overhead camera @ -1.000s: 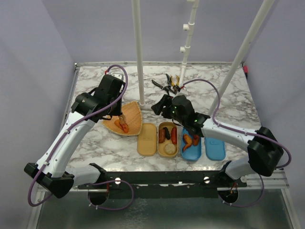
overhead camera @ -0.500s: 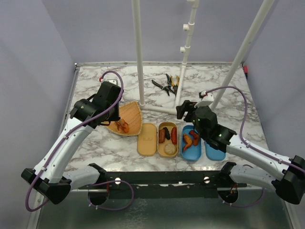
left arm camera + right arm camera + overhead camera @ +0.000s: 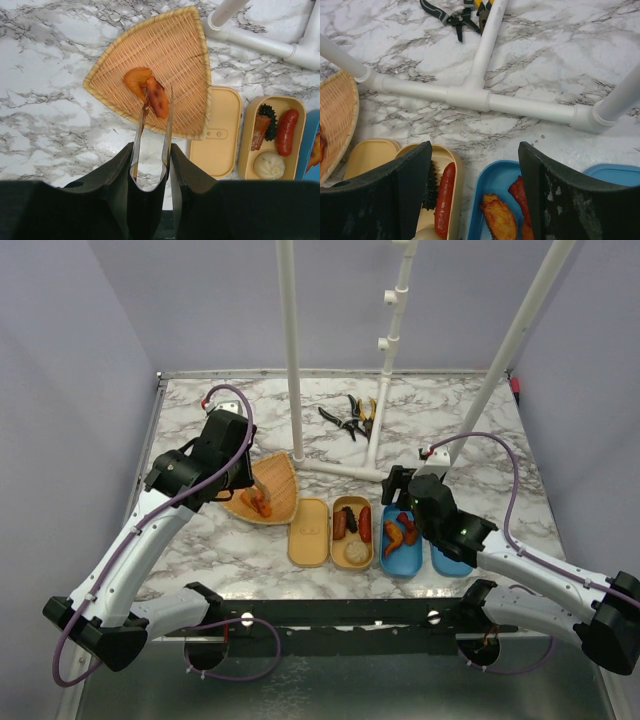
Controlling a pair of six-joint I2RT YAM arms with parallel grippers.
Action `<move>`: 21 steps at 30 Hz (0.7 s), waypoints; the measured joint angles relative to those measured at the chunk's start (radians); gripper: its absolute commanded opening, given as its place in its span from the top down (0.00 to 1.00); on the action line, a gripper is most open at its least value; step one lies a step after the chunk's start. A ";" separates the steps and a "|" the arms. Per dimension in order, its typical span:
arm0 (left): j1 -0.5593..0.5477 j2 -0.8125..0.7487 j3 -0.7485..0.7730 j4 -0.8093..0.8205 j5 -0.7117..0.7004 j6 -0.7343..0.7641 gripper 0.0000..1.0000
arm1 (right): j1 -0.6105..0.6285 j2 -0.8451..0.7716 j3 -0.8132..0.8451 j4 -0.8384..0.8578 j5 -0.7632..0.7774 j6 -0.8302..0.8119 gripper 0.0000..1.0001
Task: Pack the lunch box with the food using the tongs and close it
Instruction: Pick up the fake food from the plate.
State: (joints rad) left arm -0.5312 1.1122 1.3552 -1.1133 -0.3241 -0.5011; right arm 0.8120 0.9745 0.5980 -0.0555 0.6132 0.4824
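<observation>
Over the near part of the fan-shaped wicker basket [image 3: 115,70]: the left gripper [image 3: 151,157], fingers [image 3: 117,172] pressed in on the 2 arms of the tongs [image 3: 166,131], clamping them near the joined end. Tong arms a little apart, tips down in the basket on either side of an orange-brown food piece [image 3: 156,97]. Touching it or squeezing it: impossible to tell. Just beside that piece, toward the far left, 1 paler orange piece [image 3: 136,80].

To the right of the basket, the yellow lid [image 3: 217,132] flat on the marble table [image 3: 50,60]. Next to it, the open yellow lunch box [image 3: 246,150] with 1 red sausage [image 3: 286,132], 1 brown sausage [image 3: 261,131], a dark frilled bit [image 3: 270,117] and the round beige ball [image 3: 269,166]. Next in the row, the open blue lunch box [image 3: 492,172] with an orange chunk [image 3: 497,220] and a red chunk [image 3: 519,192], and the blue lid [image 3: 615,175] at its right.

Right gripper [image 3: 474,165] above the meeting edges of the yellow and blue boxes, jaws spread wide — nothing between them. Beyond it, the white pipe frame [image 3: 485,97] on the table and, farther back, black-and-yellow pliers [image 3: 457,17] — well apart from both grippers.
</observation>
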 measured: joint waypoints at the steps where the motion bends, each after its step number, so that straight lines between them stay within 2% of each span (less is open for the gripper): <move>1: 0.000 0.000 0.000 0.003 0.000 -0.003 0.67 | 0.000 0.000 -0.003 0.000 0.000 0.003 0.25; 21: 0.000 -0.014 -0.060 0.032 0.002 -0.036 0.65 | 0.000 -0.014 -0.011 -0.002 -0.005 0.042 0.25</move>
State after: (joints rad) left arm -0.5308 1.0981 1.2953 -1.0809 -0.3222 -0.5369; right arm 0.8120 0.9607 0.5869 -0.0570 0.6083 0.5240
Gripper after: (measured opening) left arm 0.350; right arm 0.746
